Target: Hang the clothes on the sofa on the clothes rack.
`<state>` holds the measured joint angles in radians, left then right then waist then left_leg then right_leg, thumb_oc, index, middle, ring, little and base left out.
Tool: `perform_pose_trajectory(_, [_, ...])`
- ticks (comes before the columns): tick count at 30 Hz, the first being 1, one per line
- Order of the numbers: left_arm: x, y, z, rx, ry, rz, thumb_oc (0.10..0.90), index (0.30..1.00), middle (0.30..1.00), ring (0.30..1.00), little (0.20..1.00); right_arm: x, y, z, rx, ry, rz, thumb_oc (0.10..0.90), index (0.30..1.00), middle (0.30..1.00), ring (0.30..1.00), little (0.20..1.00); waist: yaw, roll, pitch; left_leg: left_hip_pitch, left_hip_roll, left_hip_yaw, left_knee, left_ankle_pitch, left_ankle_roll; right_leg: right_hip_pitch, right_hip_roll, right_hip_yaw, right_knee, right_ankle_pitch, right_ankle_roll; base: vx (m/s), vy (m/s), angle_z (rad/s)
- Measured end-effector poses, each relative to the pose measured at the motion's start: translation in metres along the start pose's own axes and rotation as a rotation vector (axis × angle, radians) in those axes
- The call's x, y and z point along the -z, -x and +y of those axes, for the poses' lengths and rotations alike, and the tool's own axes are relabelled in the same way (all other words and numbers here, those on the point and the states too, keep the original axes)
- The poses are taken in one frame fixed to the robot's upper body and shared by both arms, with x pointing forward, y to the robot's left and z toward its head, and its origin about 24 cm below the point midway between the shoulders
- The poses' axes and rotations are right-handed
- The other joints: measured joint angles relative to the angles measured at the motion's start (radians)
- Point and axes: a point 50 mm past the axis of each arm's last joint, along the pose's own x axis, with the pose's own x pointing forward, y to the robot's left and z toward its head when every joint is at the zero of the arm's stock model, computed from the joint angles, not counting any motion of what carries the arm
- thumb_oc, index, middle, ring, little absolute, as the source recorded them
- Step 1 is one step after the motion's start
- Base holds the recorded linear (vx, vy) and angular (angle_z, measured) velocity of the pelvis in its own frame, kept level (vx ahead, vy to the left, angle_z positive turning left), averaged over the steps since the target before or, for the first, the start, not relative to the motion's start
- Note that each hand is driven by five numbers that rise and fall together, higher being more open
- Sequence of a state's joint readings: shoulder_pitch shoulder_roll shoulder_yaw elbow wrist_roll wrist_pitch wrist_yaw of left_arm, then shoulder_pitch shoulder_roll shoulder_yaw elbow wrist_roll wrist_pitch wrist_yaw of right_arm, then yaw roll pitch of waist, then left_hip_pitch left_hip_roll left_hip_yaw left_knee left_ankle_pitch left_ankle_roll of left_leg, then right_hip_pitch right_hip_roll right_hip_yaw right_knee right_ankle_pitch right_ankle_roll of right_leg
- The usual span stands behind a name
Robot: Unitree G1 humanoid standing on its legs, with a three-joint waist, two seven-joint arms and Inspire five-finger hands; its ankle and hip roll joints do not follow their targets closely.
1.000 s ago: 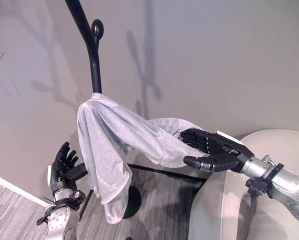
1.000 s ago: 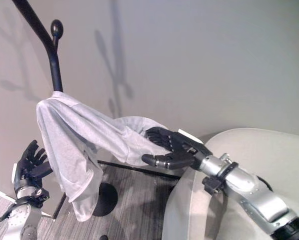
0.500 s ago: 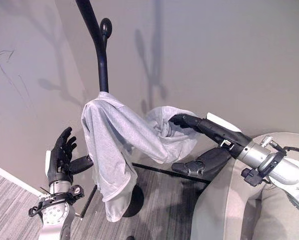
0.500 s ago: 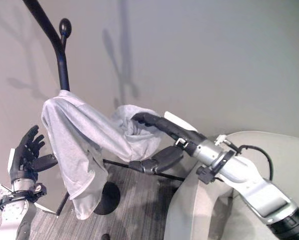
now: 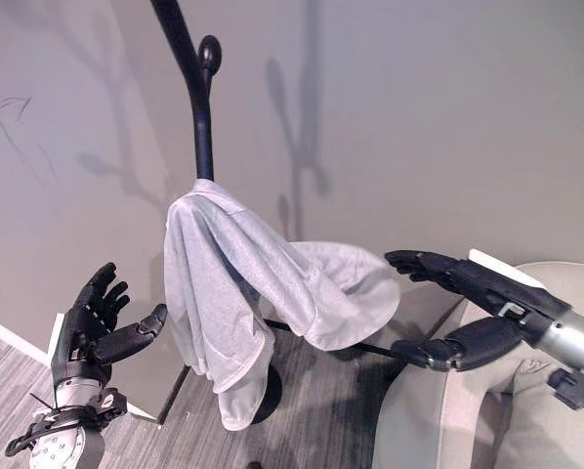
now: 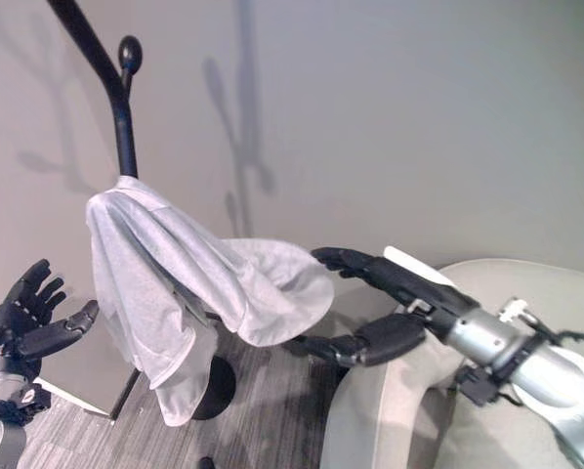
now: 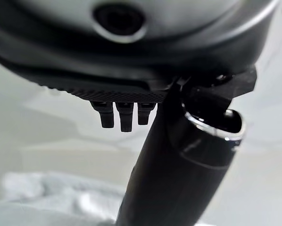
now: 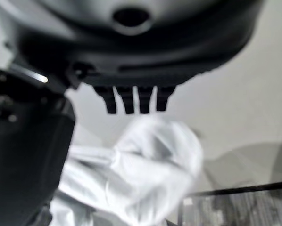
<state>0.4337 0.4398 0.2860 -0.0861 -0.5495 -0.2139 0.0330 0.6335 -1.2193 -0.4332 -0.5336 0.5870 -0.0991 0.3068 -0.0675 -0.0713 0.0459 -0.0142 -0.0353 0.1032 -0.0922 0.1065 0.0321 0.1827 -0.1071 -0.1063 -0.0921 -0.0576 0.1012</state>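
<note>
1. While the pale grey garment [image 5: 243, 293] hung over a hook of the black clothes rack [image 5: 202, 117] at the left centre of the head views, neither hand was gripping it. It was off the sofa [image 5: 487, 391], whose light grey cushion curved through the lower right.

2. The right hand [image 5: 458, 303] sat at right centre, fingers stretched straight out and thumb spread below them, released, just beside the garment's outer lobe without visibly touching it.

3. The left hand [image 5: 92, 332] was raised at the lower left, fingers relaxed and apart, holding nothing, a little clear of the cloth's hanging edge.

4. The main risk, as I judged it, was imbalance. Much of the cloth bulged to the right of the pole, hanging free in the air, while only a narrow fold sat on the hook. That weight could drag the fold off and drop the garment to the floor [image 5: 312, 410].

5. A second risk was the right hand's fingertips: so close to the loose lobe, any sweep could snag the fabric and pull it along.

6. The rack stood on a small round base [image 6: 214, 386], so a knock from either arm might tip it.

7. Whether the fold was truly hooked or merely resting, I could not tell.
</note>
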Motion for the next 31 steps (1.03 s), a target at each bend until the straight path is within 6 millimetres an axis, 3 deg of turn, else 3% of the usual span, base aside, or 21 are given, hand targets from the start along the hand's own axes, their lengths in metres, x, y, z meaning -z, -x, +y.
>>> perform_pose_trajectory(5, [0.011, 0.031, 0.031, -0.121, -0.028, 0.078, 0.8, 0.9, 0.9, 0.9, 0.9, -0.002, 0.029, -0.01, 0.083, -0.018, 0.031, 0.8, 0.9, 0.9, 0.9, 0.9, -0.007, -0.007, -0.006, -0.001, 0.0, -0.001, -0.001, 0.0, 0.0, -0.001, 0.0, 0.001, 0.0, 0.0, 0.0, 0.0, 0.0, 0.0])
perform_pose_trajectory(8, [0.013, 0.038, 0.036, -0.105, -0.015, 0.098, 0.8, 0.9, 0.9, 0.9, 0.9, 0.004, 0.039, -0.008, 0.148, -0.155, -0.02, 0.8, 0.9, 0.9, 0.9, 0.9, 0.003, -0.015, -0.037, -0.007, -0.001, -0.003, -0.004, -0.004, 0.004, -0.005, 0.0, 0.001, 0.0, -0.001, 0.0, -0.02, -0.013, 0.02])
perform_pose_trajectory(9, [0.019, 0.042, 0.036, -0.106, 0.032, 0.104, 0.8, 0.9, 0.9, 0.9, 0.9, 0.014, 0.046, -0.003, 0.197, -0.228, -0.028, 0.8, 0.9, 0.9, 0.9, 0.9, 0.006, -0.012, -0.041, -0.01, -0.001, -0.004, -0.003, -0.003, 0.003, -0.01, 0.0, 0.0, 0.005, -0.002, -0.003, -0.03, -0.023, 0.03])
perform_pose_trajectory(10, [0.033, 0.047, 0.039, -0.134, 0.087, 0.124, 0.8, 0.9, 0.9, 0.9, 0.9, 0.031, 0.046, 0.009, 0.274, -0.364, -0.066, 0.8, 0.9, 0.9, 0.9, 0.9, 0.007, -0.017, -0.06, -0.014, -0.001, -0.005, -0.004, 0.0, -0.002, -0.014, 0.001, -0.001, 0.006, -0.005, -0.004, 0.0, 0.0, 0.0])
perform_pose_trajectory(13, [0.114, 0.078, 0.041, -0.173, 0.09, 0.517, 0.8, 0.9, 0.9, 0.9, 0.9, 0.092, 0.029, 0.055, 0.283, -0.686, 0.048, 0.8, 0.9, 0.9, 0.9, 0.9, -0.004, -0.013, -0.079, -0.019, -0.002, -0.005, -0.004, 0.001, -0.005, -0.011, 0.0, -0.001, 0.003, -0.005, -0.005, -0.02, -0.011, -0.02])
perform_pose_trajectory(15, [0.153, 0.095, 0.02, -0.116, 0.109, 0.761, 0.8, 0.9, 0.9, 0.9, 0.9, 0.118, 0.023, 0.087, 0.201, -0.803, 0.204, 0.8, 0.9, 0.9, 0.9, 0.9, 0.0, -0.006, -0.08, -0.032, -0.003, -0.005, -0.004, -0.001, -0.001, -0.022, -0.001, -0.002, 0.002, -0.004, -0.005, 0.0, -0.004, 0.1])
perform_pose_trajectory(18, [0.189, 0.124, -0.013, -0.108, 0.182, 0.967, 0.8, 0.9, 0.9, 0.9, 0.9, 0.147, 0.006, 0.13, 0.117, -0.915, 0.345, 0.8, 0.9, 0.9, 0.9, 0.9, -0.002, -0.007, -0.066, -0.035, -0.003, -0.005, -0.004, 0.003, -0.004, -0.025, -0.001, -0.02, 0.002, 0.002, -0.008, 0.0, 0.0, 0.14])
perform_pose_trajectory(20, [0.195, 0.13, -0.029, -0.093, 0.231, 1.021, 0.8, 0.9, 0.9, 0.9, 0.9, 0.151, 0.01, 0.142, 0.082, -0.928, 0.416, 0.8, 0.9, 0.9, 0.9, 0.9, 0.009, 0.0, -0.061, -0.038, -0.004, -0.009, -0.004, 0.004, -0.006, -0.028, -0.002, -0.027, 0.002, 0.001, -0.008, 0.02, 0.0, 0.14])
perform_pose_trajectory(23, [0.209, 0.131, -0.027, -0.141, 0.175, 1.116, 0.8, 0.9, 0.9, 0.9, 0.9, 0.176, -0.023, 0.175, 0.207, -1.088, 0.467, 0.8, 0.9, 0.9, 0.9, 0.9, 0.002, -0.004, -0.058, -0.025, 0.002, -0.013, -0.004, 0.011, -0.015, -0.01, 0.007, -0.027, 0.001, 0.0, -0.012, 0.01, 0.001, 0.03])
perform_pose_trajectory(24, [0.209, 0.119, -0.035, -0.104, 0.171, 1.09, 0.8, 0.9, 0.9, 0.9, 0.9, 0.18, -0.029, 0.192, 0.201, -1.129, 0.514, 0.8, 0.9, 0.9, 0.9, 0.9, 0.02, 0.008, -0.05, -0.027, -0.001, -0.017, -0.004, 0.011, -0.014, -0.008, 0.005, -0.031, 0.001, -0.002, -0.014, 0.03, 0.005, 0.05])
perform_pose_trajectory(25, [0.209, 0.114, -0.035, -0.085, 0.126, 1.093, 0.8, 0.9, 0.9, 0.9, 0.9, 0.191, -0.035, 0.202, 0.251, -1.17, 0.558, 0.8, 0.9, 0.9, 0.9, 0.9, 0.022, 0.004, -0.051, -0.021, 0.001, -0.019, 0.001, 0.014, -0.012, -0.003, 0.007, -0.03, 0.001, -0.002, -0.014, 0.04, 0.006, 0.11])
perform_pose_trajectory(28, [0.21, 0.105, -0.041, -0.04, 0.055, 1.101, 0.8, 0.9, 0.9, 0.9, 0.9, 0.202, -0.037, 0.244, 0.263, -1.254, 0.747, 0.8, 0.9, 0.9, 0.9, 0.9, 0.053, 0.008, -0.053, -0.022, -0.001, -0.039, -0.004, 0.016, -0.012, 0.006, 0.008, -0.056, 0.002, -0.007, -0.019, 0.03, 0.004, 0.19])
perform_pose_trajectory(31, [0.211, 0.1, -0.045, -0.002, -0.024, 1.111, 0.8, 0.9, 0.9, 0.9, 0.9, 0.206, -0.03, 0.287, 0.298, -1.362, 0.953, 0.8, 0.9, 0.9, 0.9, 0.9, 0.058, 0.008, -0.055, -0.02, -0.003, -0.056, -0.003, 0.016, -0.011, 0.014, 0.012, -0.07, 0.002, -0.015, -0.023, 0.03, 0.004, 0.19])
